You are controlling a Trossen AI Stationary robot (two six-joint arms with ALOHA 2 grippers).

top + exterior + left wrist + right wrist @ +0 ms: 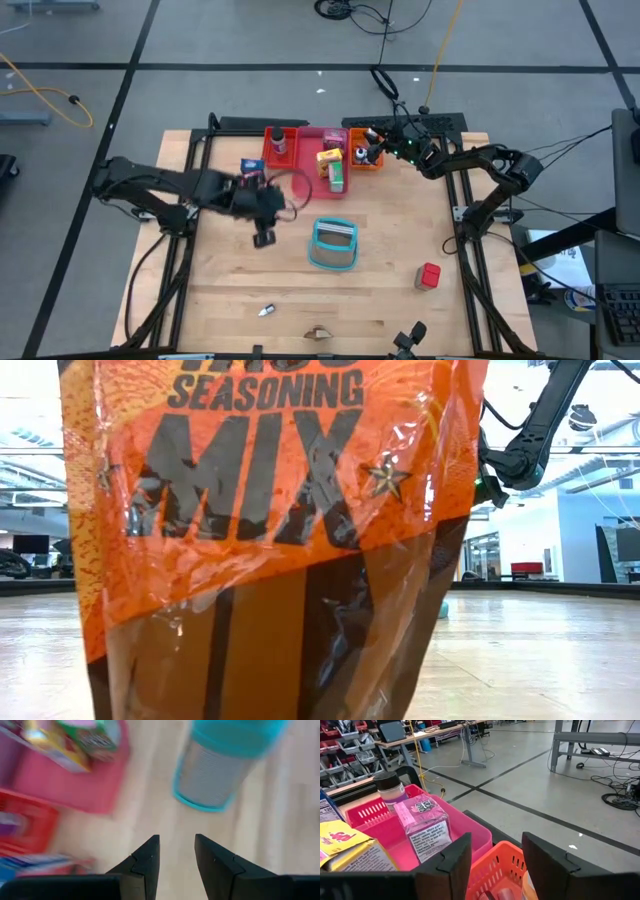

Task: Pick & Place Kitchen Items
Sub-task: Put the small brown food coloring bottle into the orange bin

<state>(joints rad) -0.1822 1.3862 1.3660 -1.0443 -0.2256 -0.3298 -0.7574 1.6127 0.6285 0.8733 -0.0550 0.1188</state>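
Teal basket (333, 245) on wooden table (230, 290), mid-table. Red tray (268, 140), pink tray (312, 183), orange tray (372, 163) side by side along far edge.

A robotics lab: grey concrete floor (530, 765), cluttered workbenches (415, 735), trailing cables (620, 800), open hall beyond.
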